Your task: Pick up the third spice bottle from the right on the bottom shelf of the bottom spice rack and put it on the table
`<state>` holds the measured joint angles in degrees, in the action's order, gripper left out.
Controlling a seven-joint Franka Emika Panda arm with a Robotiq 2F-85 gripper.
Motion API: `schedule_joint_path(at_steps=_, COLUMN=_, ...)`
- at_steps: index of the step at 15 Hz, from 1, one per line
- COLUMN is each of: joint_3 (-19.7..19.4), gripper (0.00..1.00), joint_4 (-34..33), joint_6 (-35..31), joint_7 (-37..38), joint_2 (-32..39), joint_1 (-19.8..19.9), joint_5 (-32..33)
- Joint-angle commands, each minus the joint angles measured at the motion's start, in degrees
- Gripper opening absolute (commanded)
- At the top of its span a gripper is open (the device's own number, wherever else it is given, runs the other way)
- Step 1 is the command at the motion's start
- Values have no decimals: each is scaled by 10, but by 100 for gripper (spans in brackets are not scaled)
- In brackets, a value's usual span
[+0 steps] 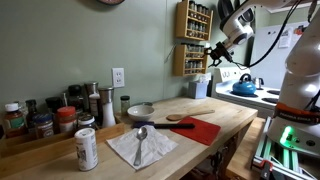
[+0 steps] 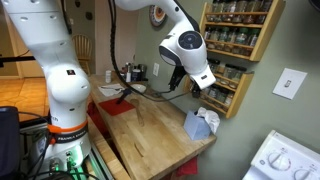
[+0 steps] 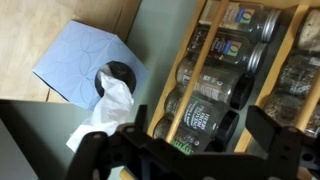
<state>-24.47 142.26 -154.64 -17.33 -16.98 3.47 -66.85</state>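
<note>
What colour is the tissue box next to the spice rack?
Light blue, with a faint pattern of overlapping circles. The tissue box shows best in the wrist view.

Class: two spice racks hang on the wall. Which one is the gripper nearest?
The lower rack: the gripper hovers level with its front, while the upper rack hangs above both.

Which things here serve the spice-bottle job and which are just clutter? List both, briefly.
Job: bottom spice rack, spice bottles, end effector, table.
Lying about: tissue box, can, spoon, kettle.
</note>
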Motion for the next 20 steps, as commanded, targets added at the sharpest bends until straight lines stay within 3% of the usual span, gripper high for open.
schedule_joint_path(at_steps=1, joint_3=-12, gripper=100, joint_4=-24, joint_6=1, joint_7=-20, joint_2=26, joint_1=-20, joint_5=-78)
schedule_joint_path(at_steps=10, joint_3=-13, gripper=100, joint_4=-76, joint_6=6, joint_7=-155, joint_2=106, joint_1=-18, joint_5=-309)
schedule_joint_path(at_steps=20, joint_3=-8, gripper=100, joint_4=-111, joint_6=13, joint_7=-225, joint_2=161, joint_1=-14, joint_5=-427)
